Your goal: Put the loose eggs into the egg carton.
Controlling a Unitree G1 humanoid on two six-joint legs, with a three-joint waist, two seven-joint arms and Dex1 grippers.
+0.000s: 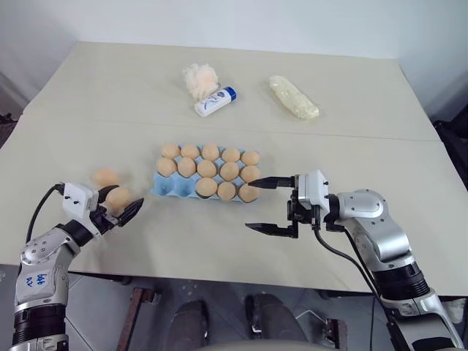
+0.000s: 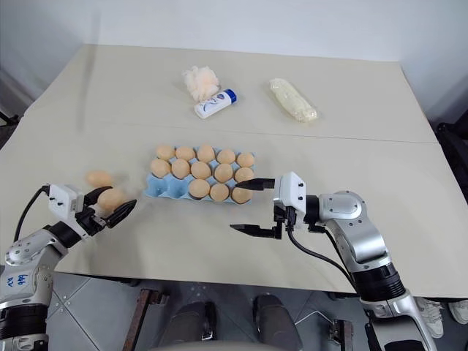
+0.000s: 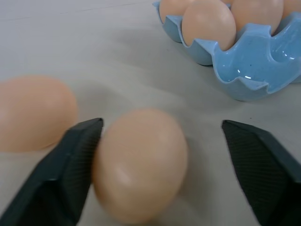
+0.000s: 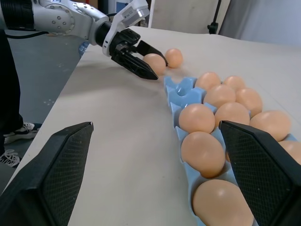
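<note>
Thirteen cups of the egg carton (image 1: 205, 178) are filled and two at its 7 o'clock corner stay empty, while two loose eggs (image 1: 104, 176) lie on the tabletop (image 1: 110, 88) at its 9 o'clock, the left pincer (image 1: 123, 210) spread around the nearer one, not yet pinching, and the right pincer (image 1: 270, 205) spread wide at 4 o'clock.

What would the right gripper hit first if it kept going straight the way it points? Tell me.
Probably nothing soon: the right gripper points across bare table in front of the egg carton, toward the left gripper and its egg. Depth is unclear.

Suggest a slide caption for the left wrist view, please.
Left pincer straddling one loose egg beside the egg carton.
</note>
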